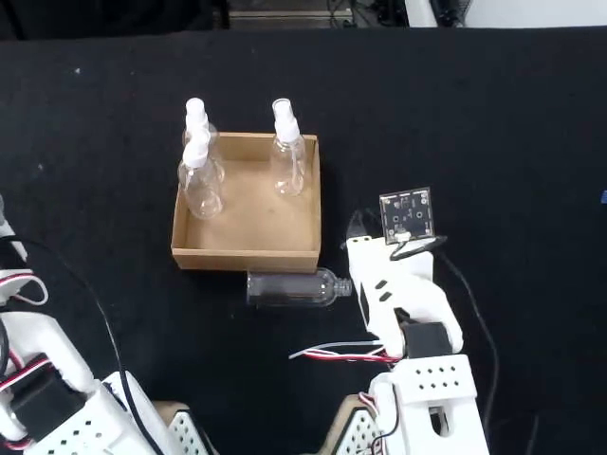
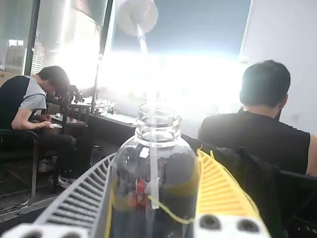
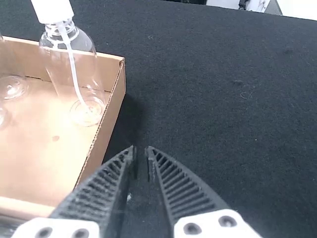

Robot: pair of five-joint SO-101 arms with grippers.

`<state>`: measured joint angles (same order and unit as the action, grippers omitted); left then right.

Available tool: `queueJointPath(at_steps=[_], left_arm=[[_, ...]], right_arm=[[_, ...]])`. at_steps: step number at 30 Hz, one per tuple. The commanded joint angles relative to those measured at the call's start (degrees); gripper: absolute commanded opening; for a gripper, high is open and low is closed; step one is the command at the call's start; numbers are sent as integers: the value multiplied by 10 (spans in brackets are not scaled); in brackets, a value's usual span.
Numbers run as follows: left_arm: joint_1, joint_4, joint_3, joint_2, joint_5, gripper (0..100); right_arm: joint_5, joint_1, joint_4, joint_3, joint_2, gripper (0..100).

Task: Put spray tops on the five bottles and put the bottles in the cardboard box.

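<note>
Jaws on our left gripper [image 2: 157, 156] should hold the bottle [image 2: 158, 124] still and upright while the spray top [image 2: 137, 15] is pushed straight down (its tube hangs inside). They squeeze that bottle tight. Our right gripper [image 3: 140, 157] is almost closed, holding nothing, beside the cardboard box [image 3: 112, 115].

A table draped in black cloth [image 1: 493, 123] carries a shallow square brown cardboard box [image 1: 247, 256]. Just beside the box's front wall a clear plastic bottle [image 1: 289, 289] lies on its side. Past the bottle lies a thin red, white and black wire bundle [image 1: 332, 353].
</note>
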<state>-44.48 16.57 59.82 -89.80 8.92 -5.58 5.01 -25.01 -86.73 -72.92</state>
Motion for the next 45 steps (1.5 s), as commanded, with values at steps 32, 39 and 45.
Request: queueJointPath(at_steps=[32, 39, 45], left_arm=[[147, -34, 132, -71, -154, 29], [172, -33, 194, -71, -154, 29], [172, -33, 238, -76, -106, 29]], right_arm=[[0, 6, 10, 4, -17, 15], [0, 5, 10, 4, -17, 15], [0, 4, 9, 6, -17, 15]])
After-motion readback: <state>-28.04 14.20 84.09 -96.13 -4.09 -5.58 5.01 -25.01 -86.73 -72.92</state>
